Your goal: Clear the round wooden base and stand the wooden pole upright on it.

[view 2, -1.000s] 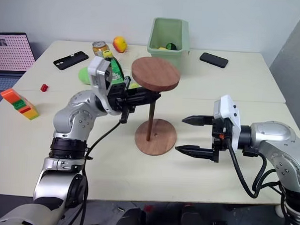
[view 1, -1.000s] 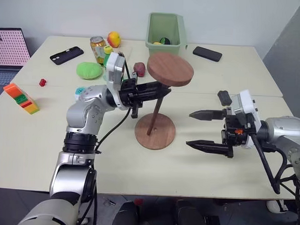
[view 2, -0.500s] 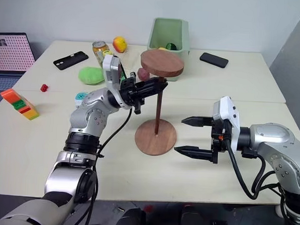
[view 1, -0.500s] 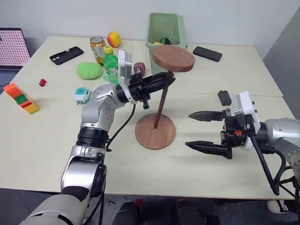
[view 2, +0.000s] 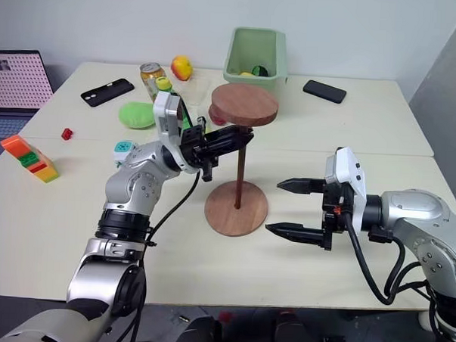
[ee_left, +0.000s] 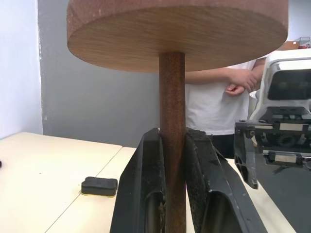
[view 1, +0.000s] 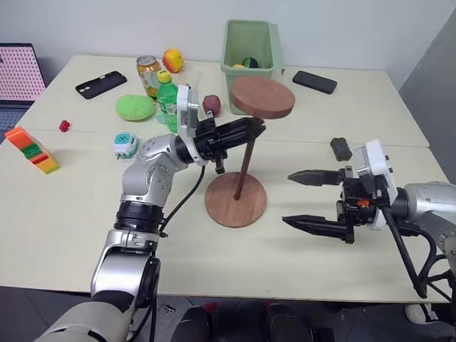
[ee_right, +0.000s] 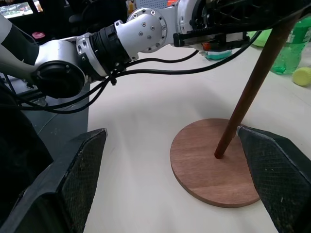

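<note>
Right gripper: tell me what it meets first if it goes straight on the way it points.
Probably the wooden pole, standing on the round wooden base. The right gripper, jaws open, points at it, though depth is uncertain.

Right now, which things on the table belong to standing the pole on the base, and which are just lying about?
In the job:
- wooden pole, its lower end on the base
- round wooden base
- left end effector, shut on the pole

Lying about:
- green bin
- two black phones
- green bottle
- drink can
- toy blocks
</note>
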Controlling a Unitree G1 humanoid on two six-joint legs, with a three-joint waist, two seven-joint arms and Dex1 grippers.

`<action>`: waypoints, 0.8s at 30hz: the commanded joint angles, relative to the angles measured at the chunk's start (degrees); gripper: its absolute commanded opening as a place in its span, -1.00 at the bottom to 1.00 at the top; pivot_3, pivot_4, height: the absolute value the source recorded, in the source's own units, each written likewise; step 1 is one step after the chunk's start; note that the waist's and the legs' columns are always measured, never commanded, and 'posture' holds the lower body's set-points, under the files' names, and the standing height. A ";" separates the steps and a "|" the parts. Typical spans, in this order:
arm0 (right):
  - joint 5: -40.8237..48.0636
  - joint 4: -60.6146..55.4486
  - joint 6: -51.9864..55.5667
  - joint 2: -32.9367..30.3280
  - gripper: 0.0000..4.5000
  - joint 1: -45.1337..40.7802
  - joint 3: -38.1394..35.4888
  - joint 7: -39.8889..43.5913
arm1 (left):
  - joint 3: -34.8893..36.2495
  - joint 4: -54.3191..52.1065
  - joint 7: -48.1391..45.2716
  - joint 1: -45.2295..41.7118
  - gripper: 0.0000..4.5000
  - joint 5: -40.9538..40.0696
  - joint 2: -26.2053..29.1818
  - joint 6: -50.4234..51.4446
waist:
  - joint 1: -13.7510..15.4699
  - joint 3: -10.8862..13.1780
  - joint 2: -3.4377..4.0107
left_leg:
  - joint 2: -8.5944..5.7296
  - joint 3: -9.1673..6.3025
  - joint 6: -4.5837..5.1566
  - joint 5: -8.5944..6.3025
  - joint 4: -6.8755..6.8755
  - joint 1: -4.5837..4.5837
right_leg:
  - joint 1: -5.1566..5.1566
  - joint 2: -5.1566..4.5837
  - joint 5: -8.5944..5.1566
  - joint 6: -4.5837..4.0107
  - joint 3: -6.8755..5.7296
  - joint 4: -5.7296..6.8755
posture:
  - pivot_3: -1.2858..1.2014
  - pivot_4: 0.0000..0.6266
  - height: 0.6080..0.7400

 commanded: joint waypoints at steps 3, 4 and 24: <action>1.09 -0.89 -0.89 -0.49 1.00 -0.94 -1.13 0.04 | 0.06 1.81 1.29 0.03 -0.89 1.28 0.44 -1.26 | 0.00 0.00 0.00 | 0.00 0.00 0.00 0.00 0.00 0.01 | 0.01 0.00 0.00 0.00 0.00 0.00 | 0.03 -0.52 1.00; 1.06 -0.94 -0.89 -0.48 1.00 -0.97 -1.07 0.00 | 0.27 2.06 1.72 -0.08 -0.89 1.07 0.27 -1.13 | 0.00 0.00 0.00 | 0.00 0.00 0.00 0.00 0.00 0.01 | 0.01 0.00 0.00 0.00 -0.01 0.00 | 0.03 -0.52 1.00; 1.79 -1.95 -0.69 -1.68 1.00 -0.26 -1.82 0.30 | -0.24 1.24 3.16 2.68 -0.89 0.47 -1.63 -2.03 | 0.01 -0.01 -0.01 | -0.01 -0.01 0.01 0.00 0.00 0.02 | 0.03 0.00 0.00 0.00 -0.01 -0.01 | 0.03 -0.52 1.00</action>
